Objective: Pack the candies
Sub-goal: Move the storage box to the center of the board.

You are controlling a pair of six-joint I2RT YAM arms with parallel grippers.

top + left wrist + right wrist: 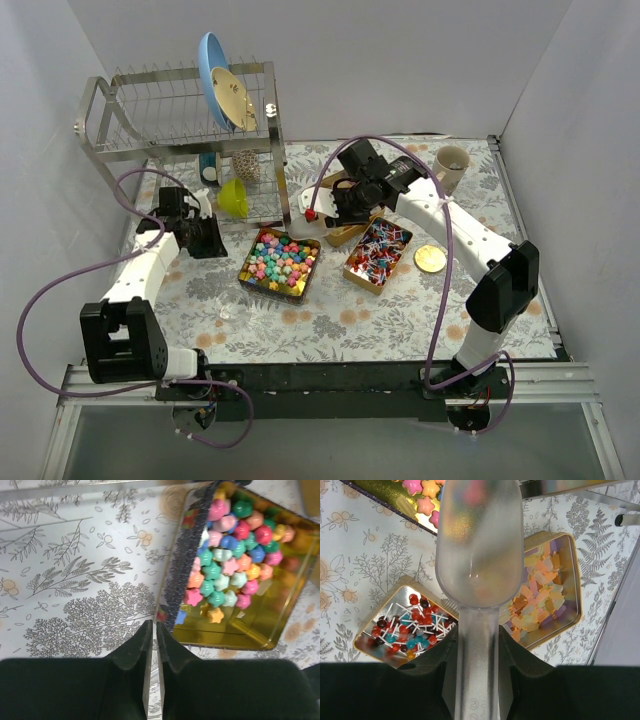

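Note:
Pastel star candies (pixel 279 255) fill a gold tin (pixel 304 283) at the table's middle; they also show in the left wrist view (pixel 232 562). Small red-white-blue candies on sticks (pixel 380 250) fill a second tin, also seen in the right wrist view (pixel 402 625). Orange-yellow translucent candies (pixel 542 592) lie in a third tin, mostly hidden under my right gripper in the top view. My right gripper (pixel 479 630) is shut on the handle of a frosted clear scoop (pixel 479 545) held above these tins. My left gripper (pixel 153 625) is shut and empty, just left of the star tin.
A metal dish rack (pixel 140 110) with a blue plate (pixel 213 75) stands back left; a green cup (pixel 233 196) and mugs sit under it. A beige cup (pixel 452 165) stands back right. A round gold lid (pixel 431 258) lies right of the tins.

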